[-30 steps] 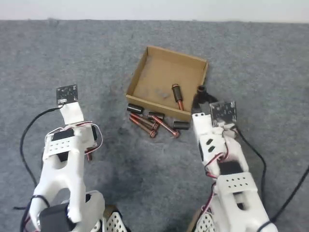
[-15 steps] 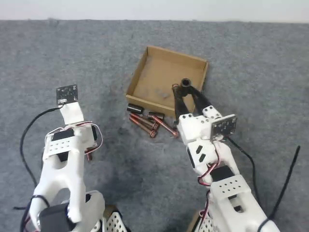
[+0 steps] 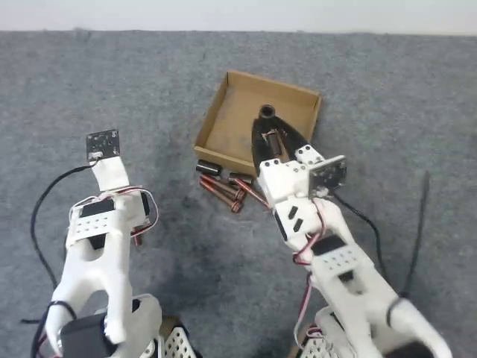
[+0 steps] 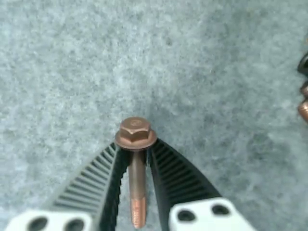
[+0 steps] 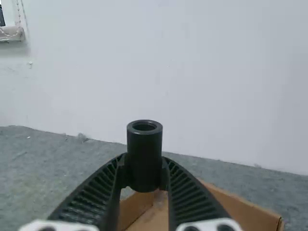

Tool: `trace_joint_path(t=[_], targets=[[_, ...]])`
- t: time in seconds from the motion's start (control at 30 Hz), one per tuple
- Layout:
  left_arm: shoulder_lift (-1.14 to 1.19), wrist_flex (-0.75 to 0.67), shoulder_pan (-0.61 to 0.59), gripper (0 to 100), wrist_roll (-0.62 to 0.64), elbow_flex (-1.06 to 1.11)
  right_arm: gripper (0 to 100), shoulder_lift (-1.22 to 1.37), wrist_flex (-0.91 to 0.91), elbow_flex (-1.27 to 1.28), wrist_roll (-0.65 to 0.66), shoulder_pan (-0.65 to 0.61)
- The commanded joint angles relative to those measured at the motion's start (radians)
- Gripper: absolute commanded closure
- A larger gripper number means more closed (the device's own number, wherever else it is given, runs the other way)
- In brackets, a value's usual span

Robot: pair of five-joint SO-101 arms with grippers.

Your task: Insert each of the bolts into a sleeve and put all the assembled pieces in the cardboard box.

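Note:
My left gripper is shut on a copper bolt, head outward, low over the bare grey mat. My right gripper is shut on a black sleeve, held upright with its bore facing up. In the high view this sleeve hangs above the cardboard box, with the right gripper under it. An assembled piece lies in the box, partly hidden by the fingers. Loose bolts and a black sleeve lie just in front of the box.
The left arm stands at the left over open mat, a cable trailing beside it. The right arm's cable loops at the right. A white wall rises behind the table.
My right gripper has swung left from the box's front right corner to above the box, carrying the sleeve. The left arm has not moved.

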Motion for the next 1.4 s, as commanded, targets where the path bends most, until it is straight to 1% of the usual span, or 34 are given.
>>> trace_joint_path(t=[0.0,0.23,0.43,0.6,0.67,0.73,0.8,1.13,1.37], targets=[[-0.057,-0.026,0.0,99,0.011,-0.012,99.1,0.154,-0.189,-0.072,-0.008,-0.031],[-0.054,-0.054,0.0,99,0.011,-0.012,99.1,0.453,-0.478,-0.071,-0.006,-0.084],[-0.054,-0.054,0.002,99,0.011,-0.012,99.1,0.633,-0.625,-0.054,0.003,-0.159],[-0.054,-0.054,0.002,99,0.011,-0.012,99.1,0.75,-0.825,0.032,0.158,-0.248],[-0.054,-0.054,0.002,99,0.011,-0.012,99.1,0.786,-0.912,0.074,0.19,-0.277],[-0.054,-0.054,0.002,99,0.011,-0.012,99.1,0.809,-0.967,0.107,0.195,-0.292],[-0.054,-0.054,0.002,99,0.011,-0.012,99.1,0.823,-0.995,0.137,0.195,-0.294],[-0.055,-0.054,0.002,99,0.011,-0.012,99.1,0.822,-1.02,0.269,0.193,-0.294],[-0.055,-0.055,0.002,99,0.012,-0.015,99.1,0.825,-1.018,0.273,0.192,-0.294]])
